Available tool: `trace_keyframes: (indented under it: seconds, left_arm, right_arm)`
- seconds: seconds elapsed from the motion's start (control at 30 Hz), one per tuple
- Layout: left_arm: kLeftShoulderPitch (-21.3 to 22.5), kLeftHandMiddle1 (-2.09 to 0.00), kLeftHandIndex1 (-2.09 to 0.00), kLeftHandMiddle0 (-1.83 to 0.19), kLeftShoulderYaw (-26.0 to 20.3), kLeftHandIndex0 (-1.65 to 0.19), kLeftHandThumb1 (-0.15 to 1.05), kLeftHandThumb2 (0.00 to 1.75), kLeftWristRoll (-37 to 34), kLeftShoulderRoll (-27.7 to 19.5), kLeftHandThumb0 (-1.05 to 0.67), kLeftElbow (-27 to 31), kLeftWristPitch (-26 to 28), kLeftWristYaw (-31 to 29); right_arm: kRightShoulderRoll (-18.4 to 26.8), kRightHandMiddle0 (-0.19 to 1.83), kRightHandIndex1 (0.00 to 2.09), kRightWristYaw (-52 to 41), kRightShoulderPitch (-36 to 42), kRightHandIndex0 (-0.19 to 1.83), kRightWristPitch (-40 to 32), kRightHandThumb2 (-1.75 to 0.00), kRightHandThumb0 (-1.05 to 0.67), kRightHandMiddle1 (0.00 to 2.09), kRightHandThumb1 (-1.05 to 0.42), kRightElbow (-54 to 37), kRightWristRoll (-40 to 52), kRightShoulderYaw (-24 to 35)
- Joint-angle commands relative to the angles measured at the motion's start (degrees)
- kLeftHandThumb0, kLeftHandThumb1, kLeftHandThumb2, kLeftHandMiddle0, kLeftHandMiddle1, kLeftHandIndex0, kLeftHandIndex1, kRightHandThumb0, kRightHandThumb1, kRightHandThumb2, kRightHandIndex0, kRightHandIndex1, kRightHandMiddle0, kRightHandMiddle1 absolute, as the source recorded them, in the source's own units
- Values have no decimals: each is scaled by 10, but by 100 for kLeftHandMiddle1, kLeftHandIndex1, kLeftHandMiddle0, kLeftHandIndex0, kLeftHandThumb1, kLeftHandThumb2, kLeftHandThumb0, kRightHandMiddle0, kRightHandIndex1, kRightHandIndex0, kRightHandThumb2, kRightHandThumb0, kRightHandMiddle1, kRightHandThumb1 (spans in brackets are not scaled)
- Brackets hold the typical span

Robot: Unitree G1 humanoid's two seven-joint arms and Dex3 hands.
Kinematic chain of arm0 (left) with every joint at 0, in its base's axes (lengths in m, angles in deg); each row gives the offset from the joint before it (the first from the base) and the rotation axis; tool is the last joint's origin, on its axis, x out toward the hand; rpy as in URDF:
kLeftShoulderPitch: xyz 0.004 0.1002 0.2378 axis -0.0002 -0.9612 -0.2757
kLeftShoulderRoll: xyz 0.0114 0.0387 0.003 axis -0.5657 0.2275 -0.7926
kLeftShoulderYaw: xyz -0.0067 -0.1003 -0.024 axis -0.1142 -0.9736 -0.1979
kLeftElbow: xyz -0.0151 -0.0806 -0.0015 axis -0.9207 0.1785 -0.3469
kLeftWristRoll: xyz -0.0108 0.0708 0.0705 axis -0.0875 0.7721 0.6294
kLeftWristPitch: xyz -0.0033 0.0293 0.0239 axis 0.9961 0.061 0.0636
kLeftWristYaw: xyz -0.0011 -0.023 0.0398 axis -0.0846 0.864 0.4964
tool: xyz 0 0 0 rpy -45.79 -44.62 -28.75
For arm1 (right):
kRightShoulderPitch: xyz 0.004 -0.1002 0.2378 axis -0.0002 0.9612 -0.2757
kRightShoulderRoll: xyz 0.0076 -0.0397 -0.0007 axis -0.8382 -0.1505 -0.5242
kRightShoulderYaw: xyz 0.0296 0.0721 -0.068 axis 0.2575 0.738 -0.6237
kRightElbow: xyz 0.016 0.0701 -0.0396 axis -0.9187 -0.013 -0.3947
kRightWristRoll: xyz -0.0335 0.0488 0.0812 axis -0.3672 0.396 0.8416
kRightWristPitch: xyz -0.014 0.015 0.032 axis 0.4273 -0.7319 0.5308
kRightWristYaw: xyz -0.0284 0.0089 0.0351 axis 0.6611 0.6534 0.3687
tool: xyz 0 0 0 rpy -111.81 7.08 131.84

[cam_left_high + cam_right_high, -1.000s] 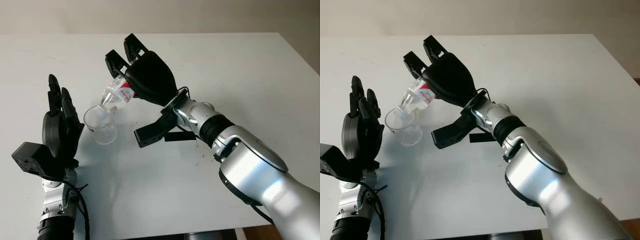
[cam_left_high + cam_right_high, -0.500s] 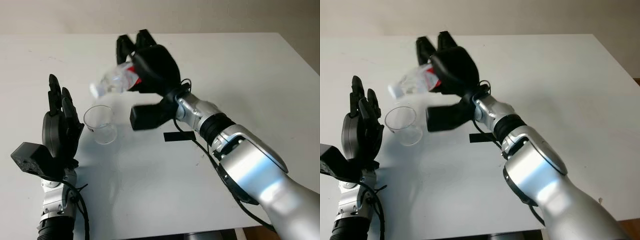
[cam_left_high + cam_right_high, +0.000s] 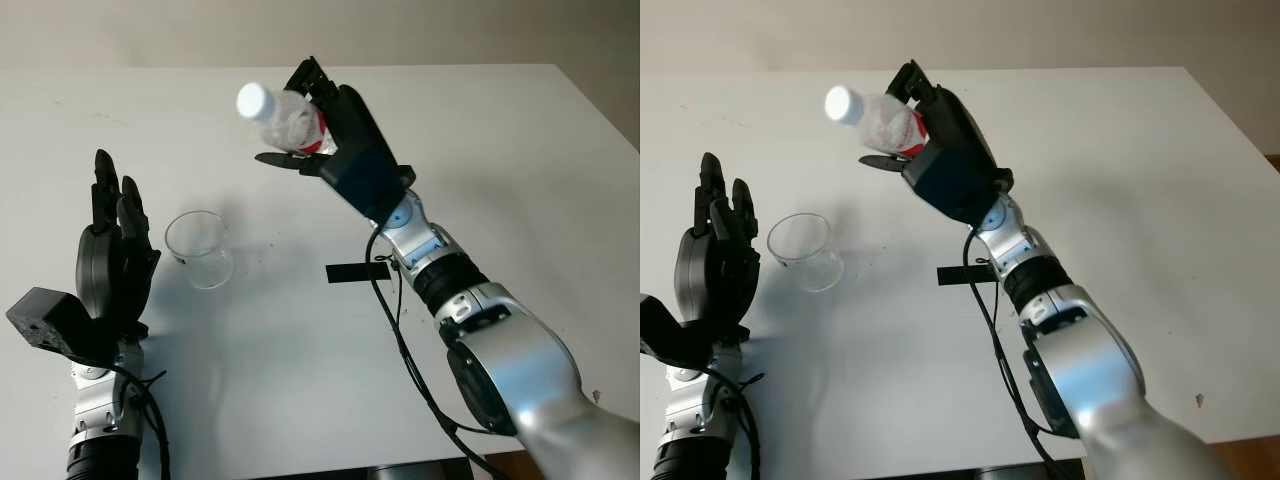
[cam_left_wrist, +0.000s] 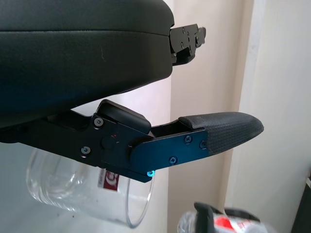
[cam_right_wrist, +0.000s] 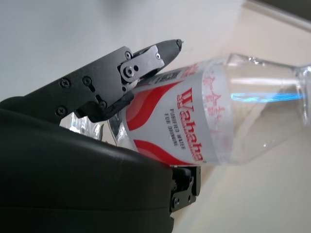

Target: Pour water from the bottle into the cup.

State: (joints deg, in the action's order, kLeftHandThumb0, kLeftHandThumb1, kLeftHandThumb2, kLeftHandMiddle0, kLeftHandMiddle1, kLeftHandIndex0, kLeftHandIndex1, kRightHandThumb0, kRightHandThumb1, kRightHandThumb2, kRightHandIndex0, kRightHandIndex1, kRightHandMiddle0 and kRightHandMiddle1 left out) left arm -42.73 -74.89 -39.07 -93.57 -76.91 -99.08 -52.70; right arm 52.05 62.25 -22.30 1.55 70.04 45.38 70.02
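The bottle (image 3: 285, 117) is in the air above the tabletop (image 3: 520, 160), held by the right hand (image 3: 345, 150), whose fingers (image 5: 121, 80) are closed around the red-and-white label. Its white cap end points up and toward the robot's left, so the neck is higher than the body; in this pose I judge no water can run out. The cup (image 3: 199, 249) stands upright on the tabletop, lower and to the left of the bottle, well apart from it and with its mouth free. If more pouring is needed, the hand has to bring the neck back over the rim and tip it down.

The left hand (image 3: 110, 270) is open and holds nothing. It stands just beside the cup on its left, around the middle of the table's depth, perhaps ready to steady it.

A small black strip (image 3: 357, 272) lies on the tabletop right of the cup, under the right forearm. The far side and the right side of the tabletop offer much room to set the bottle down.
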Motion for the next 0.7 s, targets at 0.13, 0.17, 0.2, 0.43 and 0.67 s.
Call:
trace_keyframes:
  seconds: [0.13, 0.17, 0.2, 0.43, 0.67]
  left_arm:
    - [-17, -3, -4, 6, -6, 7, 105, 63, -12, 1, -90, 18, 14, -3]
    - [-18, -2, -4, 6, -6, 7, 105, 63, -13, 2, -89, 19, 16, -3]
    - [-18, -2, -3, 6, -6, 8, 105, 63, -14, 2, -89, 19, 17, -3]
    - [-10, -1, -2, 4, -8, 8, 105, 63, -15, -3, -88, 14, 29, -8]
    - [-5, -1, -2, 0, -9, 3, 105, 63, -13, -14, -88, 15, 34, -16]
  right_arm:
    - [18, 20, 209, -163, 102, 66, -234, -26, -17, 209, -105, -199, 167, 81]
    - [25, 13, 209, -182, 117, 65, -261, -26, -17, 209, -105, -224, 181, 85]
    - [33, 8, 209, -203, 130, 65, -280, -26, -18, 209, -105, -245, 192, 88]
    - [73, 1, 209, -262, 207, 62, -339, -21, -26, 209, -105, -344, 212, 97]
    - [86, 0, 209, -261, 237, 66, -377, -24, -28, 209, -105, -381, 214, 108]
